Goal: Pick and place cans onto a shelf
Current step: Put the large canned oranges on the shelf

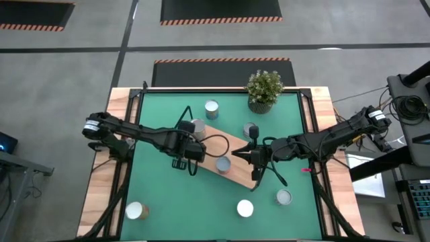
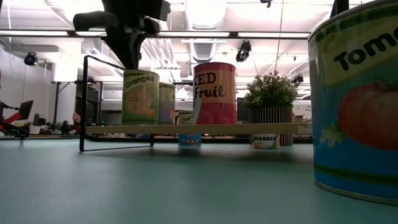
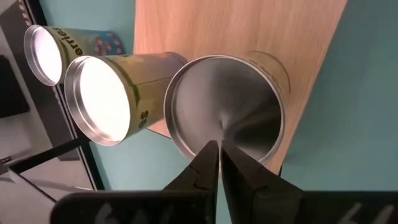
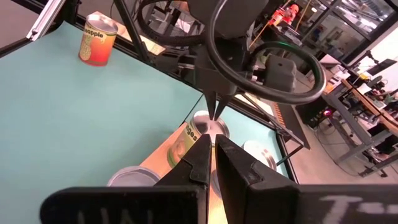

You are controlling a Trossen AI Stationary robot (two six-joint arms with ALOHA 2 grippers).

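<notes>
From above, the shelf [image 1: 232, 156] lies in the middle of the green mat [image 1: 168, 195], its long axis running from about 10 o'clock to 4 o'clock. The left gripper [image 1: 190, 149], fingers pressed together and holding nothing, is over the shelf's 10 o'clock end, above a can. The right gripper [image 1: 247, 154], also clenched and empty, is over the shelf's middle. Several cans stand on the board. Other cans are on the mat: one at 12 o'clock [image 1: 211, 107], three near the 6 o'clock edge [image 1: 244, 208]. A potted plant [image 1: 263, 90] is at 1 o'clock. The mat between the shelf and the 6 o'clock cans is open.

From table height, an orange-labelled can [image 2: 140, 97] and a red fruit can [image 2: 214, 93] stand upright on the shelf. A tomato can [image 2: 354, 99] is very near.

In the left wrist view, the closed fingers [image 3: 208, 165] are just above a silvery can top [image 3: 224, 106], near the board's edge.

In the right wrist view, the closed fingers [image 4: 202, 158] point toward the left gripper.
</notes>
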